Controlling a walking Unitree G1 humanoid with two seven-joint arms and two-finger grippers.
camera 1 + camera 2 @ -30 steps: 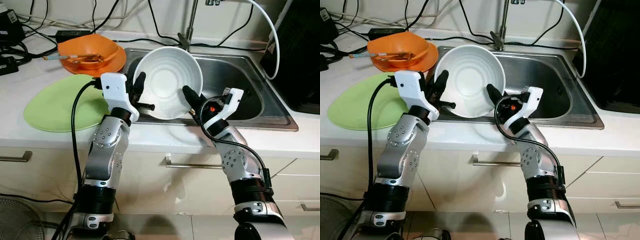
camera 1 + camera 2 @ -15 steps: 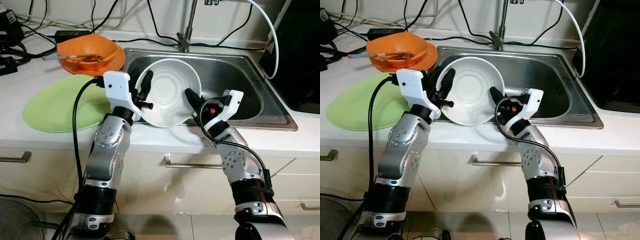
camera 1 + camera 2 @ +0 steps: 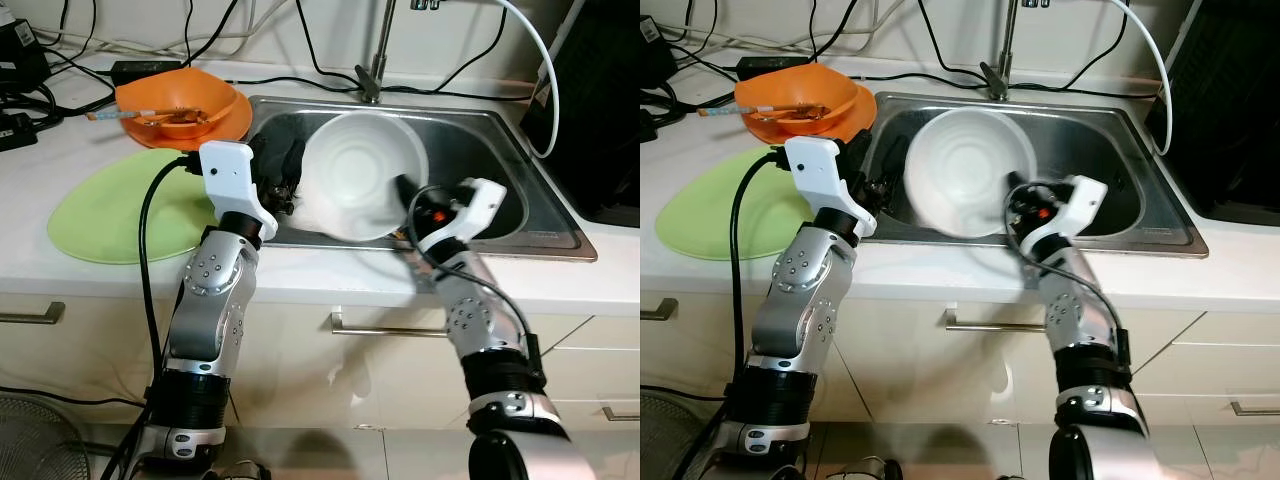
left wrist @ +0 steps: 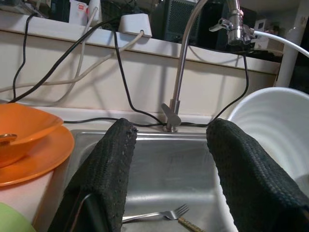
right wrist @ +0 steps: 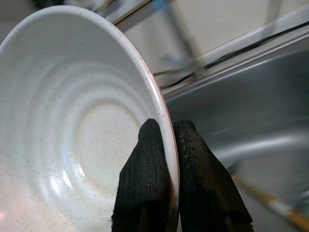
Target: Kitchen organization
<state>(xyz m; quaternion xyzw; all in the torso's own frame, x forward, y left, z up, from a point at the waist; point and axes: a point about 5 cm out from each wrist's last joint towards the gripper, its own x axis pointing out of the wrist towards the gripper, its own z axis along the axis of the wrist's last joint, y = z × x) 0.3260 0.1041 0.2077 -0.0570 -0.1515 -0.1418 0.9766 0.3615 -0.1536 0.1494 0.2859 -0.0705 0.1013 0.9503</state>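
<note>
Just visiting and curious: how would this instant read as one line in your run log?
right end effector: pinching white bowl rim, over sink | left end effector: open, beside bowl | fork: in sink

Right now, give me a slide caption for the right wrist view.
Right gripper pinching the rim of a speckled white bowl above the steel sink.
</note>
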